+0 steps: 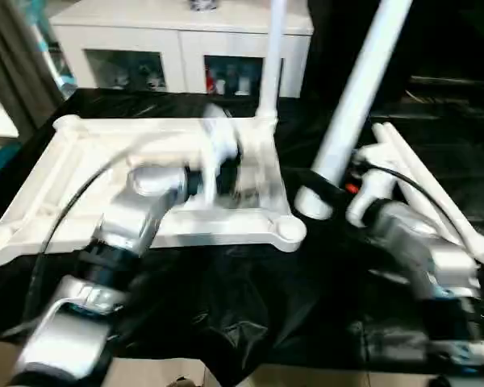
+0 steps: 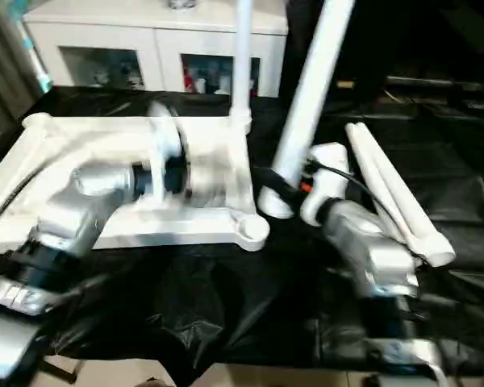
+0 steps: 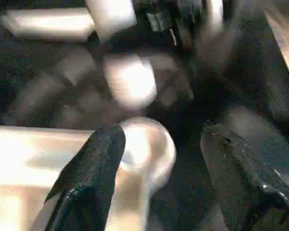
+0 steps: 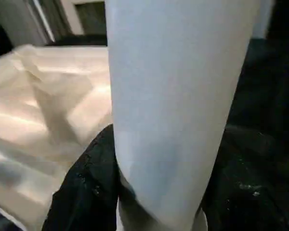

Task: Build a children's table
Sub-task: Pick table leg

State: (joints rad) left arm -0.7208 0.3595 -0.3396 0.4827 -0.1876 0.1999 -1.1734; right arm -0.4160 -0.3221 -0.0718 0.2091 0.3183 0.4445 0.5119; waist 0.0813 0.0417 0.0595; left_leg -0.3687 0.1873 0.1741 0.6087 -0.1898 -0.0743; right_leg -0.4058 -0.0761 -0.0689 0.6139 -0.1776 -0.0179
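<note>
The children's table top (image 1: 73, 161) lies upside down on black cloth, ribbed side up. One white leg (image 1: 273, 56) stands upright in its far right corner socket. A second leg (image 1: 359, 89) leans tilted, its thick end just beside the near right corner socket (image 1: 290, 230). My right gripper (image 1: 332, 184) is shut on this leg near its base, and its black finger (image 4: 89, 178) presses the tube. My left gripper (image 1: 226, 165) hovers over the top's right part, open, its fingers (image 3: 101, 159) apart in front of that socket (image 3: 149, 144).
Two loose legs (image 1: 423, 189) lie side by side on the cloth (image 1: 250, 306) at the right. A white glass-door cabinet (image 1: 177, 40) stands behind the work. A black cable runs along my right forearm.
</note>
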